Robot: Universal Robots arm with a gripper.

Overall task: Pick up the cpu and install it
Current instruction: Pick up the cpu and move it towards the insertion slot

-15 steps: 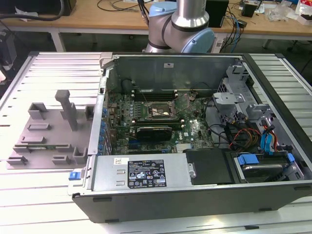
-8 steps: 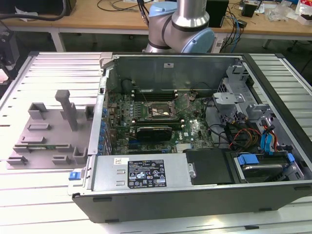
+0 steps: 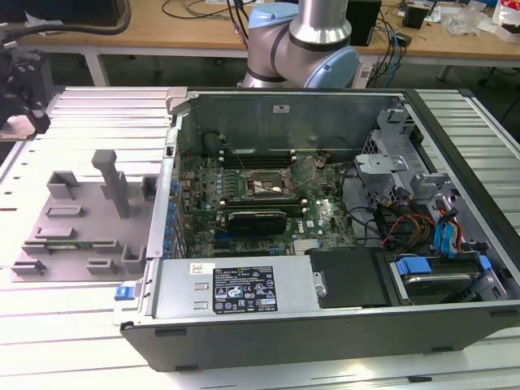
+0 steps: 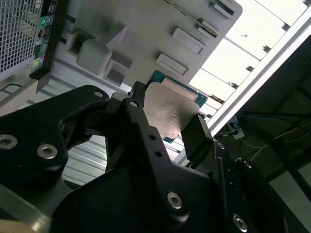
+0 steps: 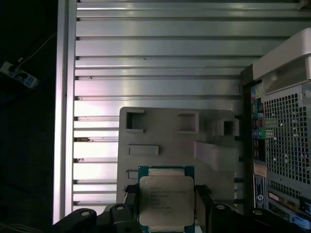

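One gripper (image 3: 24,89). Exterior view: it hangs at the view's far left, above the slatted table (image 3: 81,106), behind the grey fixture tray (image 3: 73,219) and well apart from the open computer case (image 3: 455,325). The socket (image 3: 264,185) sits on the board inside the case. A black label (image 3: 244,288) with white print lies on the case's near housing; the text is not recorded.

Second wrist view: the cpu (image 4: 170,114) is clamped between two black fingers (image 4: 138,121). Faint marking shows on its silvery top.

First wrist view: the cpu (image 5: 166,201) is gripped on two opposite edges and seen against the tray (image 5: 170,131). Small lines of print on its lid are illegible.
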